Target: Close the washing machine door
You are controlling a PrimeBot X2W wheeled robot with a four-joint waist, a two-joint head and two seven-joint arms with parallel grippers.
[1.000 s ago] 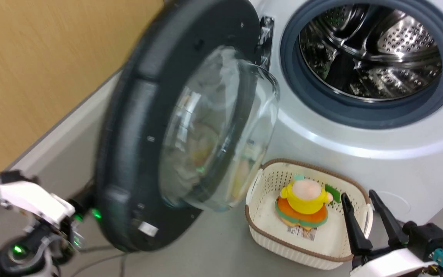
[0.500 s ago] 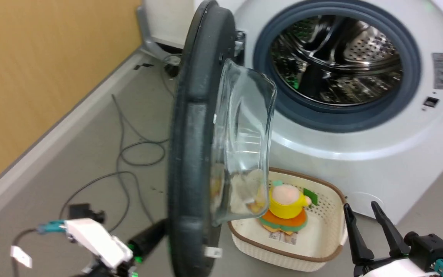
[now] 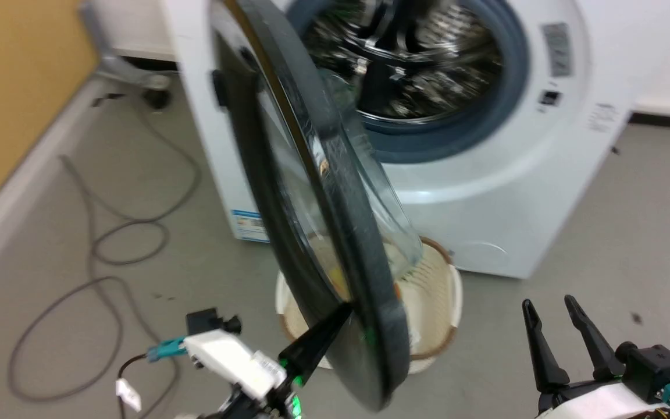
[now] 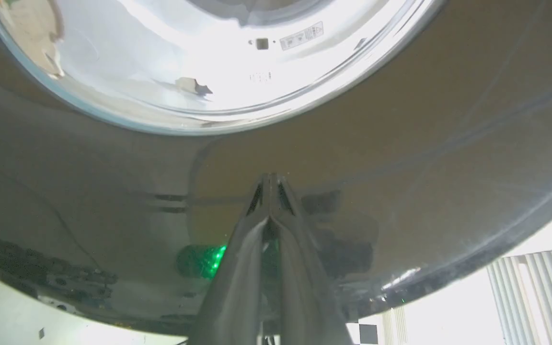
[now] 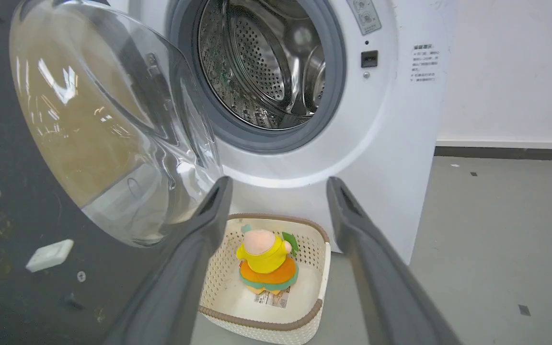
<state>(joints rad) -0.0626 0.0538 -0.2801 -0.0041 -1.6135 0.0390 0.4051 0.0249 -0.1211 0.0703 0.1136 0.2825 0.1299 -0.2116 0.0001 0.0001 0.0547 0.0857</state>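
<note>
Washing machine door (image 3: 344, 227), half open on the washing machine (image 3: 486, 192), leans its outer face against the pressed-together tips of the left gripper (image 3: 339, 312); right gripper (image 3: 548, 301), spread wide and empty, sits well apart.

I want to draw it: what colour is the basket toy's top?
Yellow, on the small plush toy; shows best in the right wrist view.

Labels (image 5: 422, 62) on the washing machine (image 5: 391, 158) seem too small to read.
</note>
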